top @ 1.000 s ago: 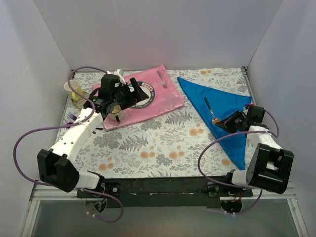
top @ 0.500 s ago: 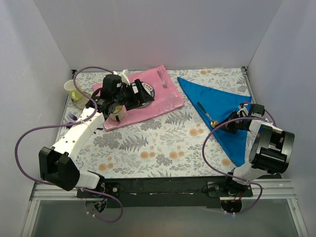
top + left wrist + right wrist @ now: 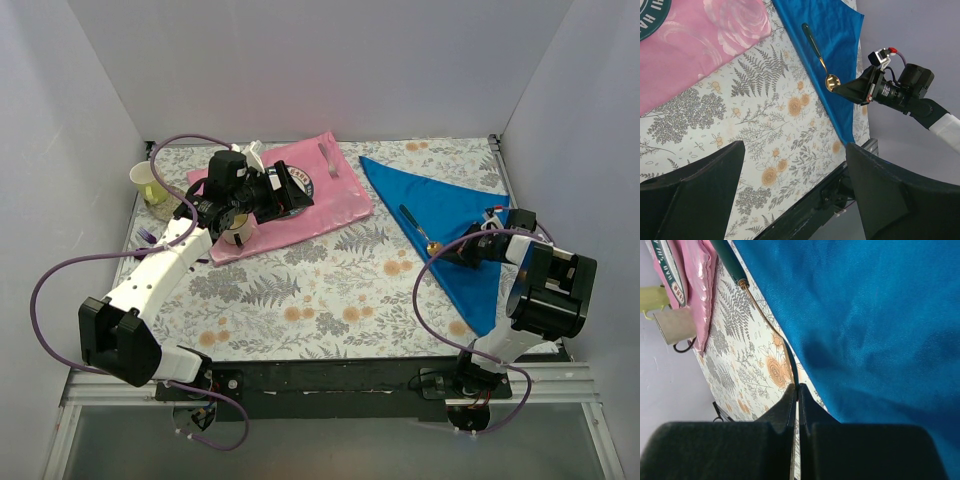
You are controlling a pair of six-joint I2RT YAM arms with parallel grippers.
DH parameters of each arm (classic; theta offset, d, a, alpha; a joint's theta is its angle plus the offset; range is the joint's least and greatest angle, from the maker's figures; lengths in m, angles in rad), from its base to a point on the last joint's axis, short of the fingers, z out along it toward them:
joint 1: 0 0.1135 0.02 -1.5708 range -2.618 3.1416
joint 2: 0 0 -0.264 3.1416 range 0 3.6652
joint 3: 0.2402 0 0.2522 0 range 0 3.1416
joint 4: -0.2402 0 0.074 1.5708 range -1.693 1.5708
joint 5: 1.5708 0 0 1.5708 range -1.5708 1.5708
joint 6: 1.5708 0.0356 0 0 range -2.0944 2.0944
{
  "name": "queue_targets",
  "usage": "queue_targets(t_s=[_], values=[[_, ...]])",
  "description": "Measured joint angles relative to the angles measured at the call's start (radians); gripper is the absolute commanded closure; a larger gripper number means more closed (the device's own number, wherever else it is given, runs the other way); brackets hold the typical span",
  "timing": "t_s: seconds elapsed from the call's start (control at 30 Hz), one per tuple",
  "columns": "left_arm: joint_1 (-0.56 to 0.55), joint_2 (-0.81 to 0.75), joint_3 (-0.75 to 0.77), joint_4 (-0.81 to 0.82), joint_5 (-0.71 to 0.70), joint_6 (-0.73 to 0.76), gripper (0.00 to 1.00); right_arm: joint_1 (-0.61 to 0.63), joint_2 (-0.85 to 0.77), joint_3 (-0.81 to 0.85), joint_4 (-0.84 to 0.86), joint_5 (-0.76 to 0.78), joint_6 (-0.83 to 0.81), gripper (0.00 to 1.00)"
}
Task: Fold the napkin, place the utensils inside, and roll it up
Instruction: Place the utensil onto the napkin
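Observation:
The blue napkin (image 3: 455, 215) lies folded into a triangle at the right of the table, also seen in the left wrist view (image 3: 827, 30) and the right wrist view (image 3: 875, 325). The spoon (image 3: 415, 226), gold bowl and dark handle, lies along the napkin's left edge (image 3: 816, 50). My right gripper (image 3: 443, 254) is low at that edge, shut on the spoon's bowl, which shows edge-on between its tips (image 3: 797, 386). My left gripper (image 3: 290, 190) hangs open and empty above the pink mat (image 3: 300, 205).
A silver fork (image 3: 328, 160) lies on the pink mat's far corner. A pale cup (image 3: 148, 182) and purple plastic utensils (image 3: 148, 237) stand at the left wall. A white mug (image 3: 236, 230) sits under the left wrist. White walls enclose the table.
My right wrist has turned. The spoon has shifted slightly left with it, its handle now pointing further left. The left arm has barely moved.

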Motion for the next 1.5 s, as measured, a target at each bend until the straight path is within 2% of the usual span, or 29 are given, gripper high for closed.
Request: queue_targets(t_s=[0.77, 0.87, 1.0, 1.1, 1.27, 1.43, 1.5], values=[[-0.021, 0.002, 0.000, 0.000, 0.012, 0.015, 0.18, -0.021, 0.082, 0.004, -0.001, 0.005, -0.019, 0.97], [-0.021, 0.002, 0.000, 0.000, 0.013, 0.015, 0.18, -0.021, 0.085, 0.005, -0.001, 0.005, -0.019, 0.88], [-0.021, 0.003, 0.000, 0.000, 0.014, 0.018, 0.18, -0.021, 0.096, 0.005, -0.003, 0.012, -0.022, 0.67], [-0.021, 0.006, 0.000, 0.000, 0.016, 0.018, 0.18, -0.021, 0.096, 0.006, -0.005, 0.023, -0.023, 0.56], [-0.021, 0.017, 0.000, 0.000, 0.022, 0.011, 0.18, -0.017, 0.065, 0.020, -0.040, 0.060, -0.026, 0.46], [-0.022, 0.003, -0.017, 0.025, 0.024, 0.005, 0.18, 0.016, -0.076, 0.047, -0.159, 0.257, -0.069, 0.42], [-0.026, -0.019, -0.041, 0.027, 0.017, 0.009, 0.17, 0.031, -0.145, 0.056, -0.188, 0.335, -0.084, 0.36]])
